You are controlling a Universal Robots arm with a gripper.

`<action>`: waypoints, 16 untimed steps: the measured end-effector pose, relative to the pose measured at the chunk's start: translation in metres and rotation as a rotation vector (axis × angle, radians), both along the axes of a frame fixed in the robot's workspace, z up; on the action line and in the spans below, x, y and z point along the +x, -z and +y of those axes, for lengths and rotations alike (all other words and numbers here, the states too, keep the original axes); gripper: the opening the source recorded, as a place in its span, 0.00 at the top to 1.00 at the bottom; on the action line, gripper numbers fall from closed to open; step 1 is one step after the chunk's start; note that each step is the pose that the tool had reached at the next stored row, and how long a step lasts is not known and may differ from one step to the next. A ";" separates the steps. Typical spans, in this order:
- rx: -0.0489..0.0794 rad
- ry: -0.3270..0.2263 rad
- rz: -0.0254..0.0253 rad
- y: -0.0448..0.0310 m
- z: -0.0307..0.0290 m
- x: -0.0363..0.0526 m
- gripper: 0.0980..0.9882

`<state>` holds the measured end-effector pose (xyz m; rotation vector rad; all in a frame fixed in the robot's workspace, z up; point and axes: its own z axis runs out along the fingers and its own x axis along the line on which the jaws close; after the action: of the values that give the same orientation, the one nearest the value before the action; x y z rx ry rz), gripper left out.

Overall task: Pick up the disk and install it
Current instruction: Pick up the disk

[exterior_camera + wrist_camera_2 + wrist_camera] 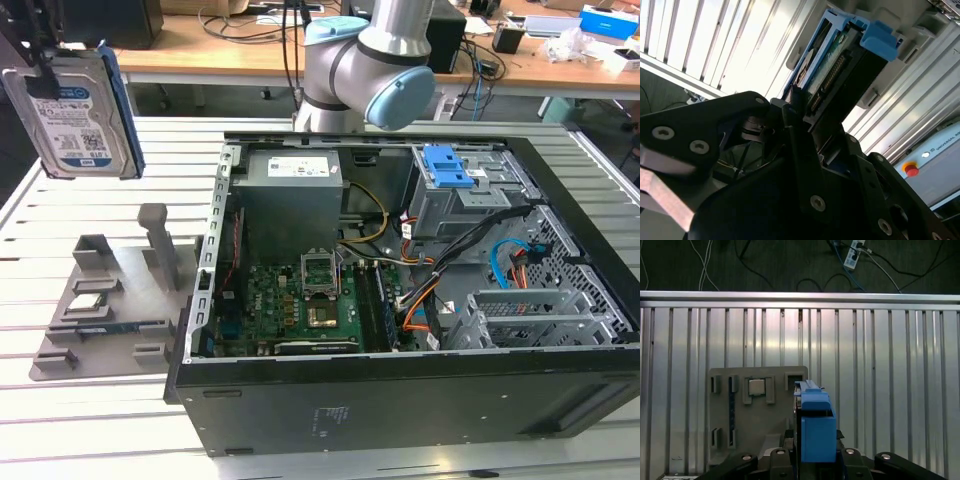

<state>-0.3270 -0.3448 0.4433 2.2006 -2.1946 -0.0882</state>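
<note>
Your end effector (812, 440) is closed on the disk (75, 110), holding it upright in the air over the desk (100, 420) beside the grey fixture (95, 345). Treat the disk as stiff, fairly heavy and shock-sensitive; grip its blue rails.

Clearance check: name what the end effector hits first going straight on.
Its held disk leads, probably meeting the grey fixture tray near its edge, or the slatted table beside it; depth unclear.
</note>
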 end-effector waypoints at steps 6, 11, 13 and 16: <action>0.000 0.000 0.0004 -0.0118 0.0013 0.0001 0.70; 0.000 0.000 0.0003 -0.0356 0.0039 0.0002 0.70; 0.000 0.000 0.0004 -0.0424 0.0044 0.0002 0.70; 0.000 0.000 0.0004 -0.0489 0.0047 0.0002 0.70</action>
<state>-0.3267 -0.3401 0.4923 2.2005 -2.1943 -0.0887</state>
